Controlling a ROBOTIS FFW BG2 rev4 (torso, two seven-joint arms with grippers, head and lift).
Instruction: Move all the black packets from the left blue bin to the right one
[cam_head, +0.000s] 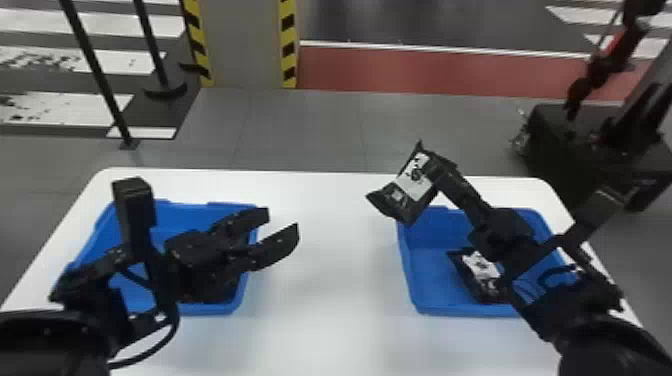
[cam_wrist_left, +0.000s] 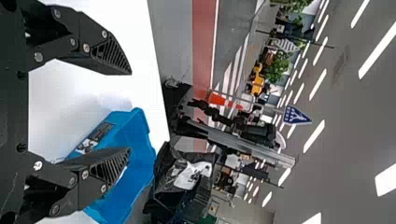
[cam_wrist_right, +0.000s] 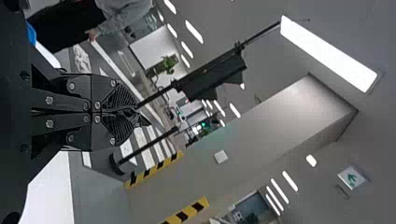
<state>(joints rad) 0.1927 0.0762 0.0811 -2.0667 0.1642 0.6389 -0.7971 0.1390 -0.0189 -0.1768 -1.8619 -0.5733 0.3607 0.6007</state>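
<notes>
Posts: two black posts (cam_head: 92, 70) at far L, on the floor past the table.
L bin: blue bin (cam_head: 230, 206) on the L side of the table, L arm right over it; much of the inside is hidden, so can't tell what packets, if any, are in there.
L gripper: here it is (cam_head: 283, 222), over the R edge of L bin as the head view has it, fingers wide apart, nothing btwn them; L wrist view agrees.
Pillar: grey w/ yellow-black striped edges (cam_head: 288, 45), behind the table.
Table: white top (cam_head: 325, 280), bare stretch btwn the two bins.
Held packet: black w/ white label (cam_head: 414, 181), up in the air & tilted, nr the far L corner of R bin, label facing the head cam.
R gripper: fingers closed (cam_head: 434, 175) on the R edge of held packet; R wrist view has the tips together.
R bin: blue bin (cam_head: 430, 282) on the R side of the table, R arm reaching across above it.
Binned packet: another black one, white label up (cam_head: 481, 267), lying in R bin, partly behind the R arm.
Machine: dark base w/ an arm on it (cam_head: 565, 145), far R, on the floor past the table.
</notes>
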